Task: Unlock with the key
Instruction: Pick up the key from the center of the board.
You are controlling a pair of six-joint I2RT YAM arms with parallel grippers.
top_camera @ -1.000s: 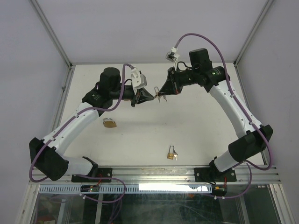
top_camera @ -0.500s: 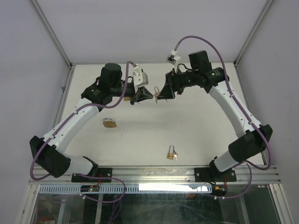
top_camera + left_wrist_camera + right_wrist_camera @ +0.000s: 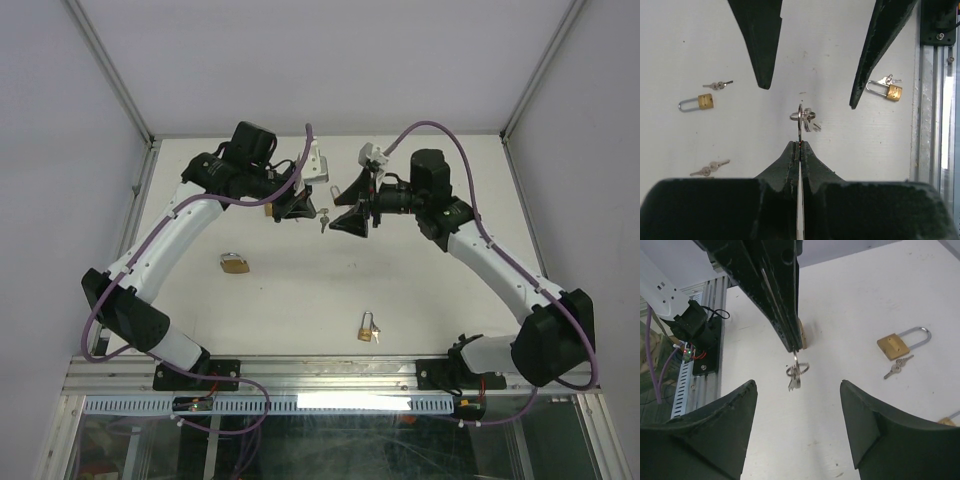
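Observation:
My left gripper [image 3: 799,144] is shut on a thin metal piece seen edge-on, which looks like the key [image 3: 799,120]. A ring with spare keys [image 3: 796,374] dangles from it above the table. My right gripper [image 3: 797,384] faces it, open wide, its fingers [image 3: 762,75] on either side of the keys and not touching them. A brass lock edge [image 3: 801,337] shows right behind the left fingertips [image 3: 792,342]. I cannot tell whether it is held or lies on the table. In the top view the two grippers [image 3: 312,212] [image 3: 336,210] meet at mid-table.
Brass padlocks with keys lie about: one at the left [image 3: 234,263], one near the front rail [image 3: 368,328], another on the far side [image 3: 705,101]. Loose keys [image 3: 710,169] lie beside the left gripper. The aluminium rail [image 3: 932,125] bounds the near edge.
My right gripper has opened and let go. The loop seen between the two grippers earlier still shows. The left arm has swung its elbow up and back, with the keys still hanging from its tip.

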